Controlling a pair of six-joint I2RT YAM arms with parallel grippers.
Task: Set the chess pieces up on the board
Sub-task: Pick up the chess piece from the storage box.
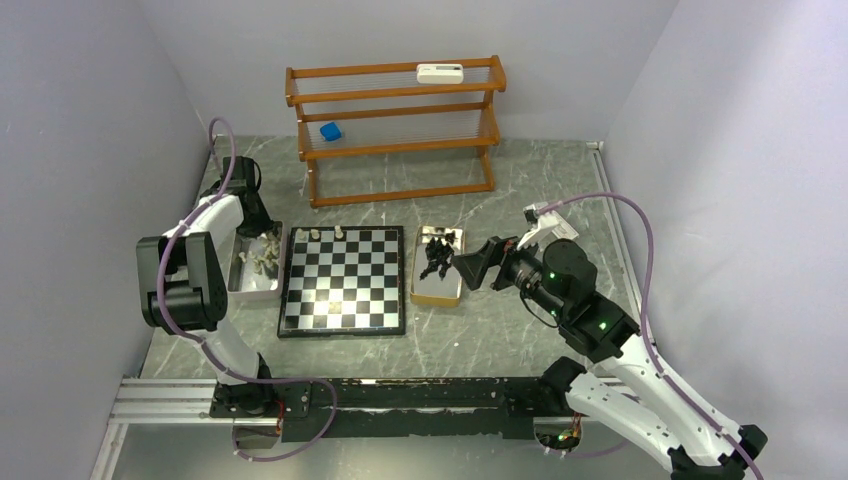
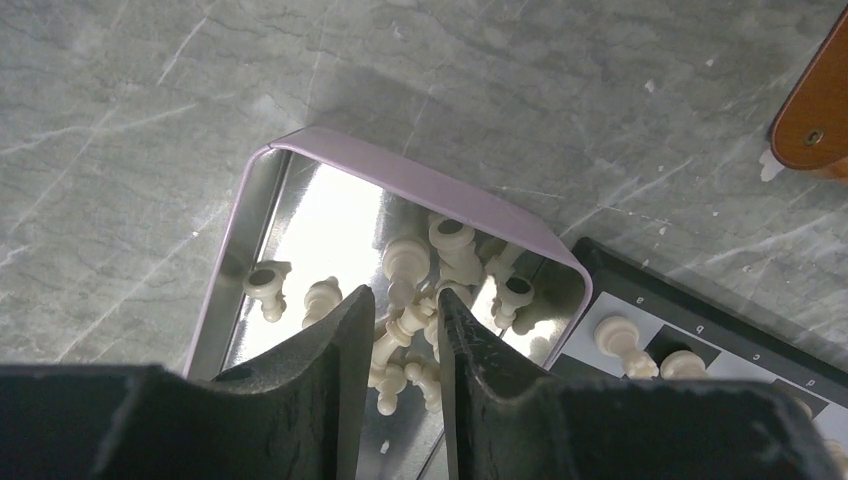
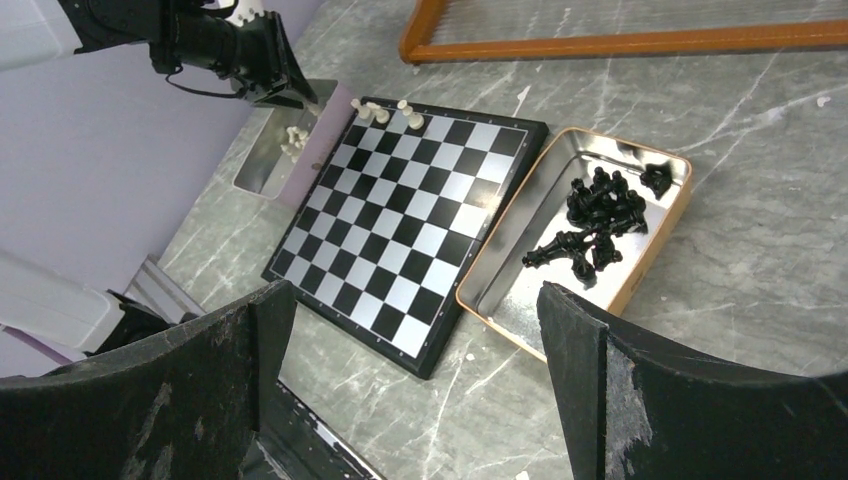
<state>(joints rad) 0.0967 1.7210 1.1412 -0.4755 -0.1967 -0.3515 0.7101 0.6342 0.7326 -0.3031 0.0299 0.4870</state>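
The setup has barely begun. The board lies flat in the middle of the bench, and only a few cream pieces stand on it, in the row along its far edge, at the end toward the bench's left edge. Every other square is bare, and no dark piece is on the board at all. The rest of the cream set lies jumbled, mostly tipped over, in the silver tray between the board and the left edge of the bench. The black pieces sit heaped in the far half of the copper-rimmed tray on the board's other side, toward the right edge. The left gripper is down inside the silver tray among the cream figures, its jaws only a narrow gap apart. Small figures show in that gap, but I cannot tell whether one is pinched or they simply lie beneath. The right gripper hangs above the bench beside the copper-rimmed tray, jaws spread wide and holding nothing. By my reckoning nearly the whole job is left: most of the cream back row and its pawns, then the entire black side along the near edge.
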